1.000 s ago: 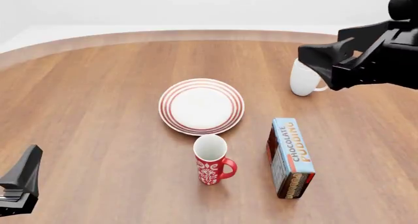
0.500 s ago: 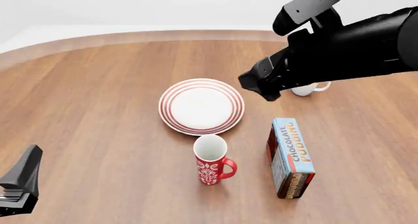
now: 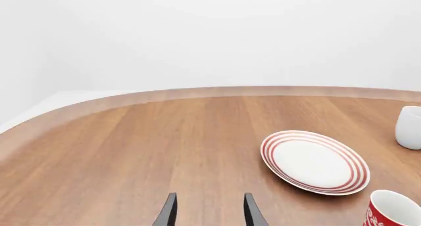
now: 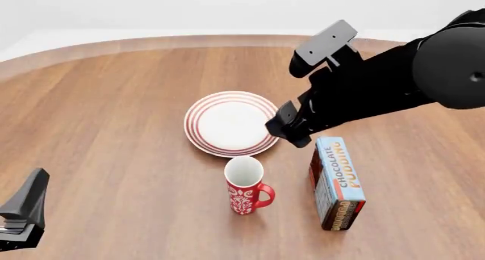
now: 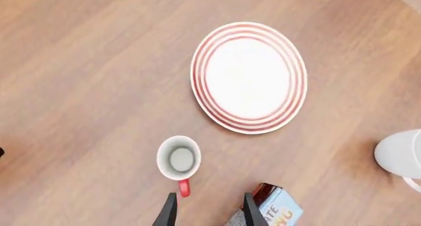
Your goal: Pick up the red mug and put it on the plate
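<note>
While upright near the red-ringed round white plate [image 4: 233, 124], tall red patterned ceramic mug [image 4: 246, 186] — rigid, breakable, slick; grasp rim or handle. Right gripper [image 5: 208, 211] — parted, empty.

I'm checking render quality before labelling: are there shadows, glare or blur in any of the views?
Front view: sharp and evenly lit, only faint soft shadows under the red mug and the pudding box; no glare. Right wrist view: crisp straight down on the plate, with a soft shadow beside the white mug. Left wrist view: sharp, with a blank white background.
</note>
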### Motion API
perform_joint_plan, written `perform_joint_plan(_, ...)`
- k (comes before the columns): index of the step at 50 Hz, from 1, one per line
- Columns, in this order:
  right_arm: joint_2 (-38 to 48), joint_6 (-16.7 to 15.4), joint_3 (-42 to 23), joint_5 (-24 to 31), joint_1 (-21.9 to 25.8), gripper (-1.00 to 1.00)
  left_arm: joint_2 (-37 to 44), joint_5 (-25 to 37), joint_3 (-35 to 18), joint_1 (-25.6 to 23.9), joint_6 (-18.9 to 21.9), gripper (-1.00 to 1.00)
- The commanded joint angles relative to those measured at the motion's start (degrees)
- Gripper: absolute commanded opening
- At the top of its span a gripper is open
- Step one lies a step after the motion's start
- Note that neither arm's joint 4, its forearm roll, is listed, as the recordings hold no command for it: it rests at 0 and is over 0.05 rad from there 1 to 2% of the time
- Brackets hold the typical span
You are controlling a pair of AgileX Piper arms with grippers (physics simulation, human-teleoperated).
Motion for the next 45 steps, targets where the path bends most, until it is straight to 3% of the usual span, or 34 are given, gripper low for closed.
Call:
perform_joint_plan(1,0.43,0.35,2.51,-0.33,1.19,1.00,0.00,0.00,0.00,0.00,0.00,1.00)
perform_joint_plan(22,2.56,1.10,5.04,-3.02,2.02,1.00,0.00,0.00,0.00,0.00,0.00,1.00)
perform_joint_plan(39,6.63,1.51,7.37,-8.78,2.71,1.00,0.00,0.00,0.00,0.00,0.00,1.00)
perform_joint_plan(45,7.45,3.01,9.65,-10.73,4.47,1.00,0.00,0.00,0.00,0.00,0.00,1.00)
